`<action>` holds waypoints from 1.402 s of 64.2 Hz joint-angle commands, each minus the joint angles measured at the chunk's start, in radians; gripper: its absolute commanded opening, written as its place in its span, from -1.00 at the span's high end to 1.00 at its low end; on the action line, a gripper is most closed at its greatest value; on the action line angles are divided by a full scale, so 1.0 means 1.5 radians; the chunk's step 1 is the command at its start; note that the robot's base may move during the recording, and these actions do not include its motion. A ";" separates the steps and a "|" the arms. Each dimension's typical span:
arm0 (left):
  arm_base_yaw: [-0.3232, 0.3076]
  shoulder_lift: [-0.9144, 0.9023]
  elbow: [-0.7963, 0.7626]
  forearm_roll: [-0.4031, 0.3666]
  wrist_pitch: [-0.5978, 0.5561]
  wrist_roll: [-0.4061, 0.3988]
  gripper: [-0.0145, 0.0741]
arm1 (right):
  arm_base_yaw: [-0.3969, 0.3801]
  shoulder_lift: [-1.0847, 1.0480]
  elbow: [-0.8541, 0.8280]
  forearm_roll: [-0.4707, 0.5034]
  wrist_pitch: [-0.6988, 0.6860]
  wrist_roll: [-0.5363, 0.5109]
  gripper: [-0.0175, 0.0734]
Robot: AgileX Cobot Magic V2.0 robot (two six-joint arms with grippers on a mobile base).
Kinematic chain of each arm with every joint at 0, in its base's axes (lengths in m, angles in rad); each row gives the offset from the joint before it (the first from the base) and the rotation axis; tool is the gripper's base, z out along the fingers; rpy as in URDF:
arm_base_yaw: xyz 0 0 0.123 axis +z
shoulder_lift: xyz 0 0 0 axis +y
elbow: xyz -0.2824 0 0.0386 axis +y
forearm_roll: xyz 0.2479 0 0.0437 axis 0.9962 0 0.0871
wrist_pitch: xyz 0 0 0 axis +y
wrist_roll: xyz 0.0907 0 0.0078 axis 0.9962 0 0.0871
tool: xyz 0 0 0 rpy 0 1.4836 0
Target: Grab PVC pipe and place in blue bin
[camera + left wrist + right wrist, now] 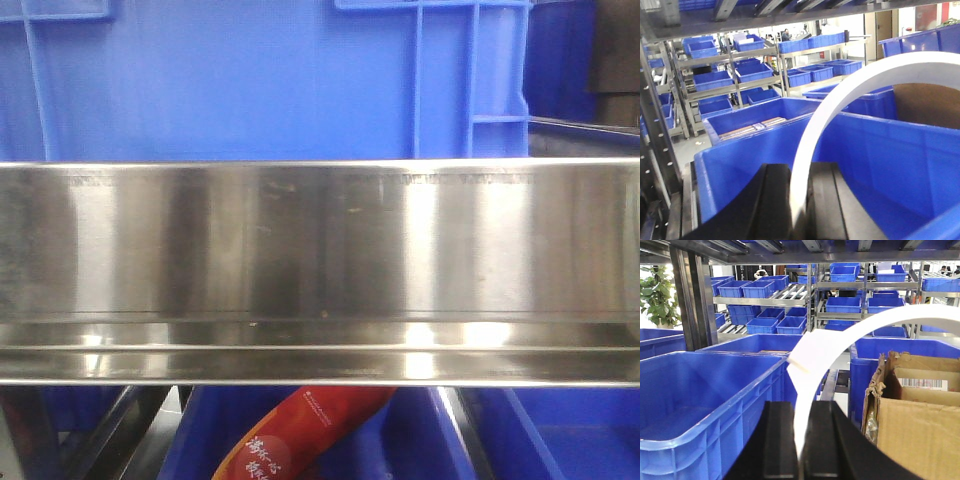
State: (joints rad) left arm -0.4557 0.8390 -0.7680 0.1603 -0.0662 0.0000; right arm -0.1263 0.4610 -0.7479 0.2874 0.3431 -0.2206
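Left gripper (801, 175): black fingers closed on a long, slim white curved PVC pipe (900, 65). The pipe rises from between the fingers and bends in a broad arc up and to the right. It is held up in the air, not lying anywhere.

Landmark: large blue plastic bin (900, 155), open-topped, directly ahead of the left gripper. The pipe's lower part shows against the bin's inner wall, and the top of the arc passes above the bin's far rim. A brown cardboard surface (925, 105) shows past the bin's far right corner. Metal racks with more blue bins (740, 65) stand well beyond it.

Right gripper (801, 412): black fingers also clamped on a white curved strip (910, 315), which arcs up and to the right. A squared end shows just above the fingers. I cannot tell whether this is the same piece as the left one.

An open blue bin (700, 385) sits to the left of the right gripper. Whether it is the landmark bin is unclear. A torn brown cardboard box (920, 440) stands to the right.

Front view: a wide stainless steel rail (320, 250) fills the middle. Blue crate walls (250, 80) rise above it and a red printed package (300, 430) lies below. Neither the grippers nor the pipe can be seen there.
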 commanded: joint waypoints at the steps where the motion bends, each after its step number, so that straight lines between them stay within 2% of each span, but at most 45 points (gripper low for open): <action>1: -0.005 0.017 -0.023 0.001 -0.042 0.000 0.92 | 0.000 0.003 -0.006 0.002 -0.006 -0.006 0.98; 24: -0.005 0.109 -0.137 0.002 -0.020 0.000 0.92 | 0.000 0.003 -0.006 0.016 0.017 -0.006 0.98; 62: -0.005 0.290 -0.248 0.007 -0.021 0.000 0.91 | 0.000 0.003 -0.006 0.027 0.030 -0.006 0.98; 66: -0.005 0.301 -0.251 0.007 -0.020 0.000 0.85 | 0.000 0.003 -0.006 0.027 0.030 -0.006 0.98; 79: -0.005 0.315 -0.255 0.007 -0.012 0.000 0.30 | 0.000 0.003 -0.006 0.027 0.030 -0.006 0.98; 84: -0.005 0.315 -0.255 0.007 -0.010 0.000 0.21 | 0.000 0.003 -0.006 0.027 0.030 -0.006 0.98; 90: -0.005 0.313 -0.255 0.007 -0.006 0.000 0.22 | 0.000 0.003 -0.006 0.027 0.030 -0.006 0.98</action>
State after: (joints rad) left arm -0.4571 1.3149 -1.1420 0.1725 -0.0660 0.0000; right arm -0.1263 0.4625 -0.7479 0.3288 0.4067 -0.2206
